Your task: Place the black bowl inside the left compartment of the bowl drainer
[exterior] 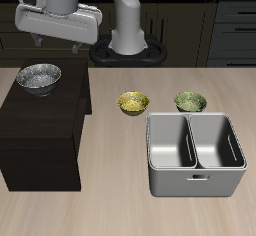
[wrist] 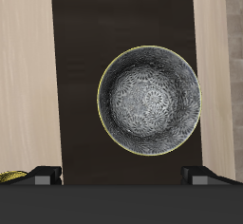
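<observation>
The black bowl (exterior: 38, 76), dark outside and silvery speckled inside, sits upright on top of a dark cabinet (exterior: 40, 130) near its back edge. The wrist view looks straight down into the black bowl (wrist: 149, 100) on the cabinet top (wrist: 85, 76). My gripper (exterior: 58, 44) hangs well above the bowl, a little farther back, open with nothing between its fingers. Only the fingertips (wrist: 43, 174) show in the wrist view, spread wide on either side of my gripper (wrist: 123, 176). The grey bowl drainer (exterior: 195, 176) stands on the table across from the cabinet, both wells empty.
A yellow-gold bowl (exterior: 133, 102) and a green bowl (exterior: 190, 102) sit on the table just behind the drainer. A sliver of the yellow bowl (wrist: 9, 177) shows in the wrist view. The cabinet stands taller than the table surface.
</observation>
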You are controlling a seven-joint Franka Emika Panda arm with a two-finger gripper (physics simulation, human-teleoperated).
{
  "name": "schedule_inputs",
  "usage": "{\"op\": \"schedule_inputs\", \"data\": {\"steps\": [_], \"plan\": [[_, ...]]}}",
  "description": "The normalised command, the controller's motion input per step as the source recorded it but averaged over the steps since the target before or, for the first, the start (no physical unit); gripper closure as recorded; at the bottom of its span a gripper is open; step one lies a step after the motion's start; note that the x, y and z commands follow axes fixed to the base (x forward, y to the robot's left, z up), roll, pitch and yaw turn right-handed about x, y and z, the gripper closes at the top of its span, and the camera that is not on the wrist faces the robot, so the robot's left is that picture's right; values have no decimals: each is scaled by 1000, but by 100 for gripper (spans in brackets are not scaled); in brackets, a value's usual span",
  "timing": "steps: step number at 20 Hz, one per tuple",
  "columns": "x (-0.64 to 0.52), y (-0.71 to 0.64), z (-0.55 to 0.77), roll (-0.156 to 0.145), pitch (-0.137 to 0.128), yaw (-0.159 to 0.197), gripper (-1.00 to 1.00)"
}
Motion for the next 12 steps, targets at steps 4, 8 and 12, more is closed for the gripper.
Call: {"op": "schedule_inputs", "data": {"steps": [4, 8, 12], "plan": [[278, -58, 45, -8, 3, -18, -100], [258, 54, 18, -5, 0, -5, -100], [231, 88, -14, -4, -4, -15, -100]]}}
